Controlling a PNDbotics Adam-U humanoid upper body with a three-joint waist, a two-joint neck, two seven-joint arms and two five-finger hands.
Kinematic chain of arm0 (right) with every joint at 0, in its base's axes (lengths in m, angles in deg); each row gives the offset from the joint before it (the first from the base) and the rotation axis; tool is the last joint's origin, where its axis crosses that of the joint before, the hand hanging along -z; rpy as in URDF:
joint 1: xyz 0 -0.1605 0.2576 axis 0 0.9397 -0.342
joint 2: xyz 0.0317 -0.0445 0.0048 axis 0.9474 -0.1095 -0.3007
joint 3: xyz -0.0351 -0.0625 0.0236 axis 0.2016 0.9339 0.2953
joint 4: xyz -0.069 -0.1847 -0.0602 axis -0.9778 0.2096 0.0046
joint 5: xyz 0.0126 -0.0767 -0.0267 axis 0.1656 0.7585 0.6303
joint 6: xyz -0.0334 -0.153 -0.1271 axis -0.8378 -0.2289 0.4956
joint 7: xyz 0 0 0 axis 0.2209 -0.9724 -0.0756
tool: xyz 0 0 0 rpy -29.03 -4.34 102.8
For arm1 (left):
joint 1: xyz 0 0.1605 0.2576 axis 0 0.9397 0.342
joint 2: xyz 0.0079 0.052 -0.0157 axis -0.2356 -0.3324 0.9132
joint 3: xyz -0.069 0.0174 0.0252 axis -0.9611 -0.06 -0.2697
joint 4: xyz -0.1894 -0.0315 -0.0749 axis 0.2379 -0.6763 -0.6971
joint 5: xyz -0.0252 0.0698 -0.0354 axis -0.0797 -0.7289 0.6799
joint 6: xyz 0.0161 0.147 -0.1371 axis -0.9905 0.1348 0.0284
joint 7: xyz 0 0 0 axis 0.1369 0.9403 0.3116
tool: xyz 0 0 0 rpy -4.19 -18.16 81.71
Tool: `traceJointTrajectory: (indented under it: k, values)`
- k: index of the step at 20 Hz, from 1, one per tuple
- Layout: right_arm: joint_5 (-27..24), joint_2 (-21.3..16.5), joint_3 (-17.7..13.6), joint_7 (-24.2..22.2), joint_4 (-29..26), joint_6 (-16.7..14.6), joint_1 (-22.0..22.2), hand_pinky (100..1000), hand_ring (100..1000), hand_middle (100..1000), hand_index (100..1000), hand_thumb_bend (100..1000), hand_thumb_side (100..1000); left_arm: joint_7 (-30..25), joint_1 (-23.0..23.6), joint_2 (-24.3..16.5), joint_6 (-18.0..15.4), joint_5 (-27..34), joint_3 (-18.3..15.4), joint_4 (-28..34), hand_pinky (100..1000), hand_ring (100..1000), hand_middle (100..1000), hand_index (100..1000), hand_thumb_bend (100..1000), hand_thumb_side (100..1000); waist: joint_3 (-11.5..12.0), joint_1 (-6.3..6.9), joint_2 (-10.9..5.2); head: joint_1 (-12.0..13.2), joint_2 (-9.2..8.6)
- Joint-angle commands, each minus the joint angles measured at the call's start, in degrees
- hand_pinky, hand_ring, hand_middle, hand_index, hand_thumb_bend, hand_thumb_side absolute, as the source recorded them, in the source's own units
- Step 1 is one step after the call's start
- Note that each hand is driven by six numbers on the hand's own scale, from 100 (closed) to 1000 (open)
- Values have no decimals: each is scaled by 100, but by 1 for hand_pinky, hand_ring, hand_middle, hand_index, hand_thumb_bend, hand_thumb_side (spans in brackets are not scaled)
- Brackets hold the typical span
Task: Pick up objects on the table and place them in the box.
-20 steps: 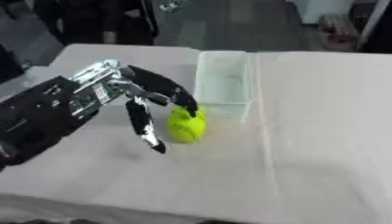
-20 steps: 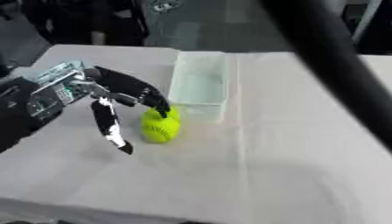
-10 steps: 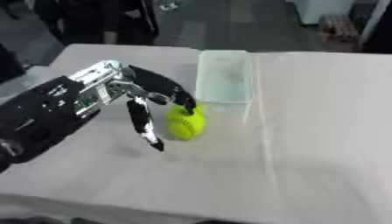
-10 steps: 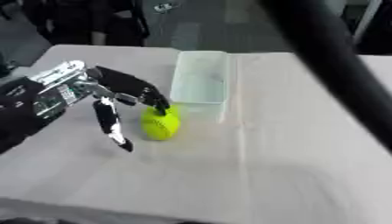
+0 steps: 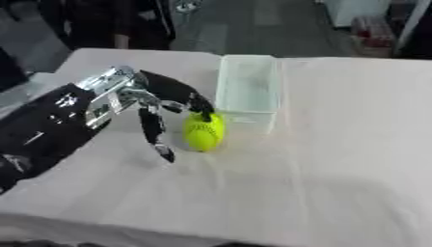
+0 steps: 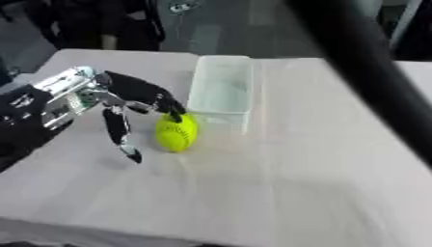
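The white-clothed tabletop (image 5: 337, 159) fills most of the frame, tilting a little from lower left to upper right, and it carries only two task things. The larger is the clear plastic box (image 5: 247, 89), a long narrow tub set just above the centre of the frame with its short end toward the camera; nothing can be seen inside it. Reaching in from the left edge is the robot's left arm, black with silver joints, ending in the left robot hand (image 5: 139, 99) at centre left. Its fingers (image 5: 187, 98) are spread and arched over the top of the ball, the tips touching or nearly touching its upper left side, while the thumb (image 5: 155, 135) hangs down apart on the left, its tip just above the cloth; the hand is open and has hold of nothing yet. The smallest thing, the yellow-green ball (image 5: 204, 132), sits on the cloth just below the box's near end, close to or touching it. Compared with a second ago, little has changed: the box lies as it did, the ball has rolled slightly away from the camera, and the hand has only settled a shade closer over the ball. In my judgement the grasp is still being lined up, so closing, lifting and dropping into the box all remain. The right robot hand shows in neither view.
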Motion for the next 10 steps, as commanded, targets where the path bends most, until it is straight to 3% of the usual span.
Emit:
traceJointTrajectory:
  k: [1, 10]
  values:
    - [11, -113, -57, -13, -77, -11, -46, 183, 478, 548, 807, 100, 1000, -1942, -95, 18, -2020, -58, -192, -187, 1000, 989, 972, 955, 600, 460, 12, -33, -23, 43, -19]
    - [-12, -104, -59, -27, -77, -5, -81, 184, 478, 547, 806, 100, 1000, -1768, -177, 469, -2101, -316, -332, -903, 1000, 989, 998, 961, 593, 456, -13, -47, -13, 65, -19]
